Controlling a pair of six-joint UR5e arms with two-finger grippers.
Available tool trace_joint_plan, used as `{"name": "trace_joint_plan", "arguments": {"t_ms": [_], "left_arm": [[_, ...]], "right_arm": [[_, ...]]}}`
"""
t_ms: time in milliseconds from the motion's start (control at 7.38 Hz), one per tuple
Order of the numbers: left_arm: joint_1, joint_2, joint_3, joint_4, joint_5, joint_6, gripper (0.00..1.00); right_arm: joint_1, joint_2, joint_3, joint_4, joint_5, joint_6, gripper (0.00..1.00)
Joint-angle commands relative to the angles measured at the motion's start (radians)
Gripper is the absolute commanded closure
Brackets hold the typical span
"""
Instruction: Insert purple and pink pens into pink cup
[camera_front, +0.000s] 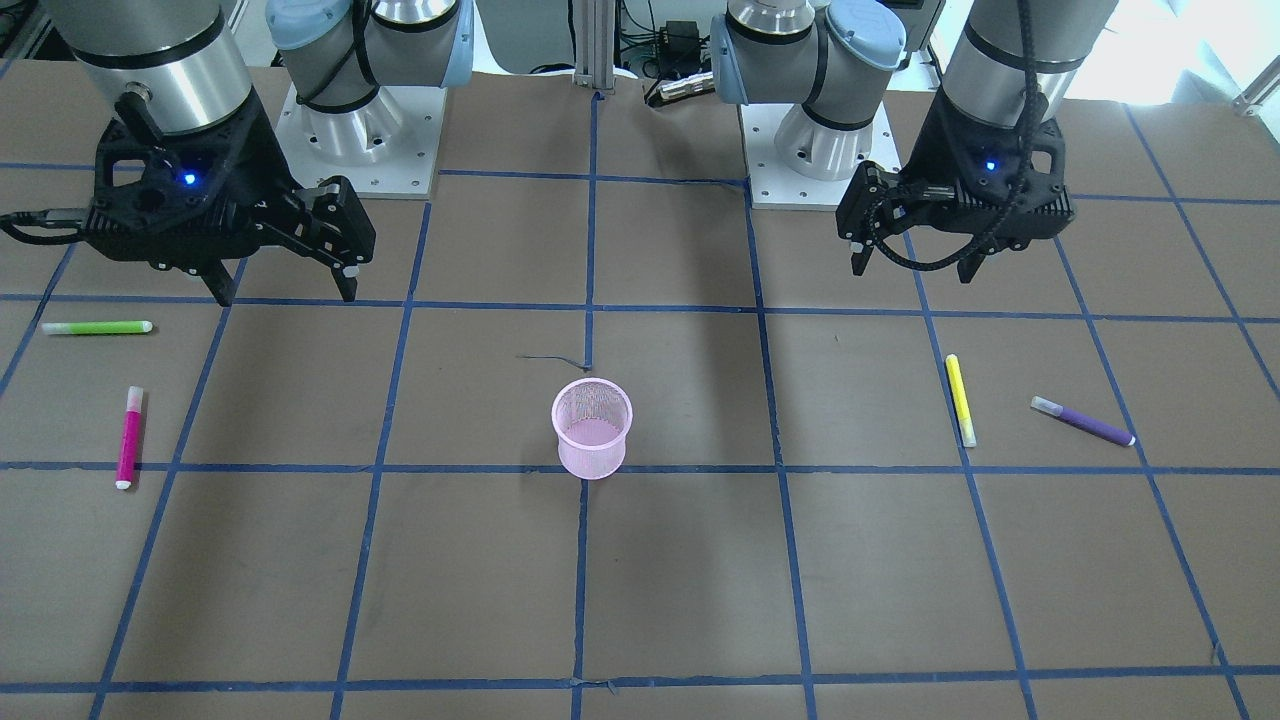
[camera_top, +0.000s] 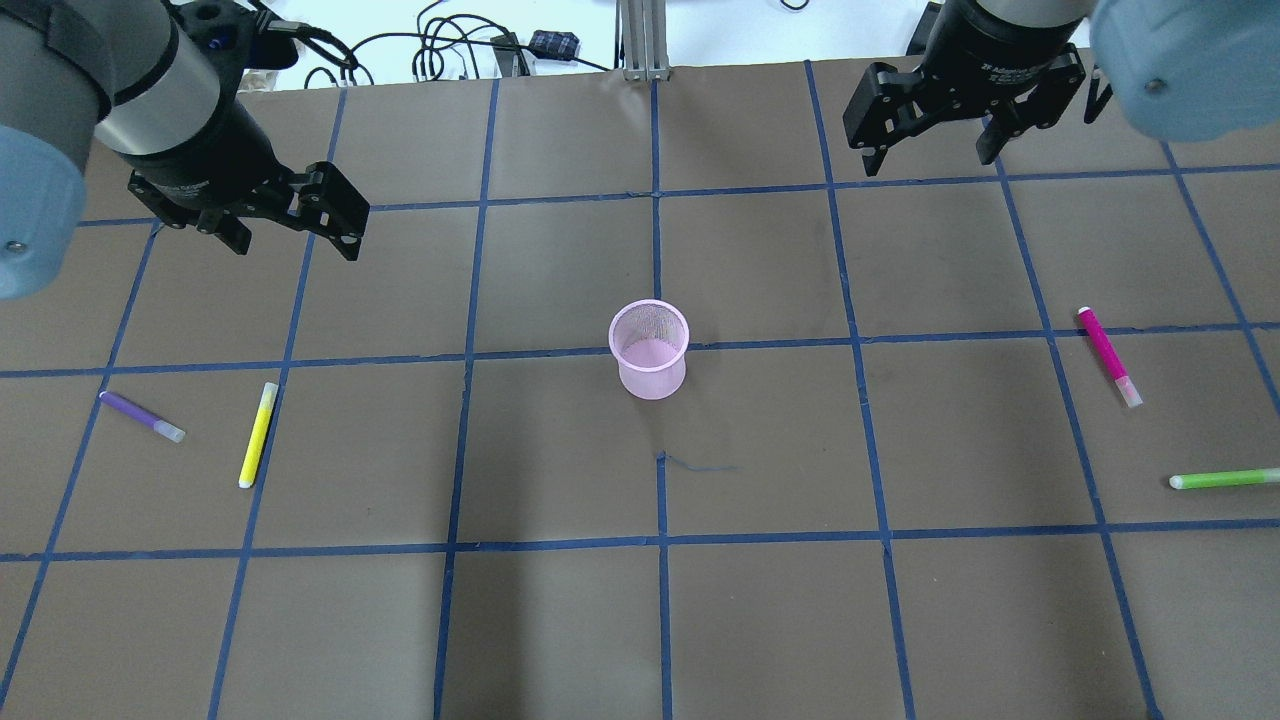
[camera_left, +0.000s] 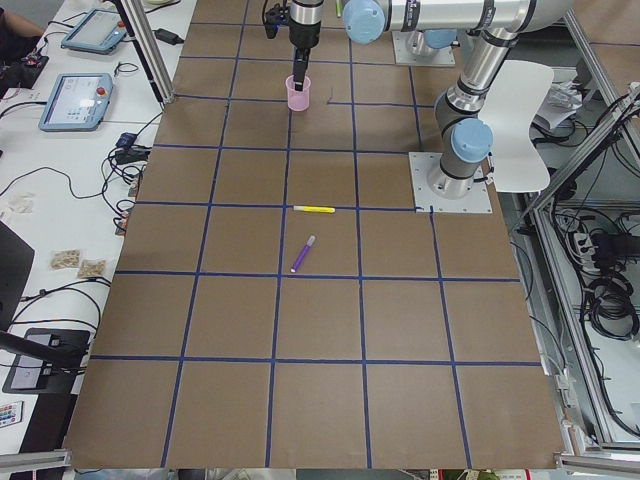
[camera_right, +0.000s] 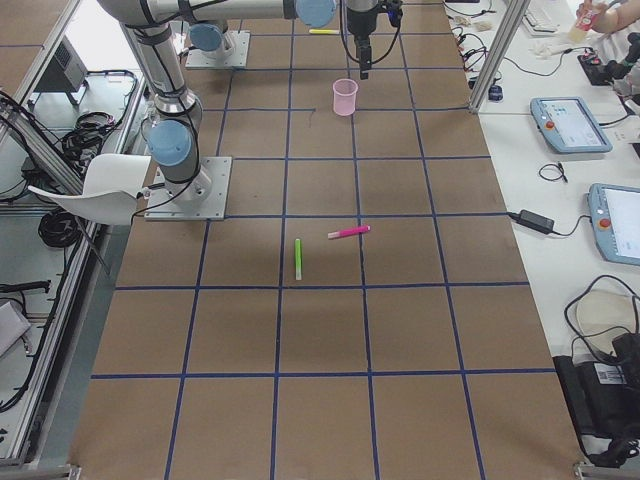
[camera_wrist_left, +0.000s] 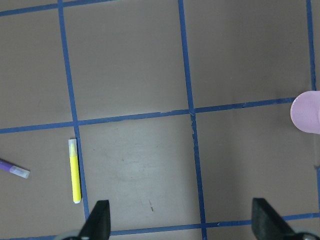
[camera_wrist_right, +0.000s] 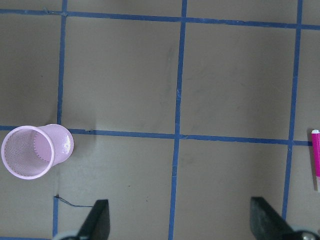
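Observation:
The pink mesh cup (camera_top: 650, 350) stands upright and empty at the table's middle; it also shows in the front view (camera_front: 592, 427). The purple pen (camera_top: 140, 416) lies flat on the robot's left side, seen too in the front view (camera_front: 1083, 421) and at the left wrist view's edge (camera_wrist_left: 12, 169). The pink pen (camera_top: 1108, 356) lies flat on the right side, also in the front view (camera_front: 129, 437). My left gripper (camera_top: 297, 250) and right gripper (camera_top: 928, 165) hover open and empty above the table, apart from the pens and the cup.
A yellow pen (camera_top: 257, 435) lies next to the purple pen. A green pen (camera_top: 1225, 479) lies near the pink pen on the table's right side. Brown paper with blue tape lines covers the table (camera_top: 760, 600).

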Motion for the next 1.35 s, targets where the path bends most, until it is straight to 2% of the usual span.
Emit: {"name": "trace_joint_plan", "arguments": {"t_ms": [0,542,677,948,1219], "left_arm": [[-0.001,0.001,0.001,0.0,0.0,0.0,0.0],[0.0,0.001,0.001,0.0,0.002,0.0,0.0],[0.0,0.001,0.001,0.0,0.002,0.0,0.0],[0.005,0.001,0.001,0.0,0.002,0.003,0.0],[0.006,0.001,-0.003,-0.003,0.006,0.008,0.0]], "right_arm": [[0.0,0.0,0.0,0.001,-0.002,0.0,0.0],[-0.037,0.011,0.024,-0.001,0.003,-0.047,0.0],[-0.064,0.018,0.069,-0.018,0.008,-0.063,0.0],[-0.22,0.064,0.232,-0.21,-0.005,-0.211,0.0],[-0.389,0.112,0.394,-0.464,-0.006,-0.511,0.0]]}}
